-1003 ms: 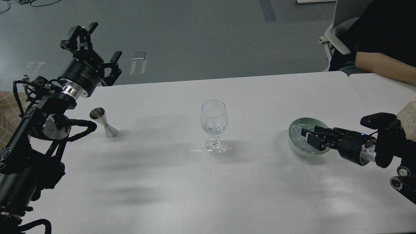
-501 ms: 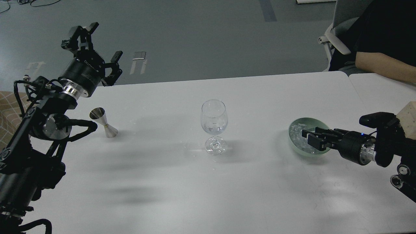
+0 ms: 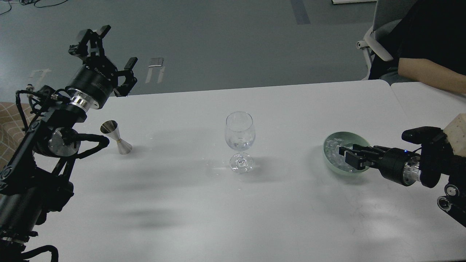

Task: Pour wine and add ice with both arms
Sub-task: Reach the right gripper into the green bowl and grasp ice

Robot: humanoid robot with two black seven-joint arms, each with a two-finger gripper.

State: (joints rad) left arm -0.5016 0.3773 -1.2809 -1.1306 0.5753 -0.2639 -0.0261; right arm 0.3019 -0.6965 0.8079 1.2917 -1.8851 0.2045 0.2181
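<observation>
A clear wine glass (image 3: 239, 140) stands upright in the middle of the white table (image 3: 204, 214), with a little clear content at its bottom. A pale green bowl (image 3: 329, 145) at the right holds several ice cubes (image 3: 333, 151). My right gripper (image 3: 345, 154) reaches into the bowl from the right, low over the ice; its fingers are dark and I cannot tell their state. My left gripper (image 3: 105, 54) is raised above the table's far left edge, fingers spread wide and empty. A steel jigger (image 3: 117, 137) stands upright below it.
A seated person's arm (image 3: 429, 74) and a chair (image 3: 380, 36) are at the far right corner. A second table (image 3: 429, 105) adjoins on the right. A beige block (image 3: 458, 131) shows at the right edge near my right arm.
My right gripper has stayed almost still within the bowl. The left arm has barely moved.
</observation>
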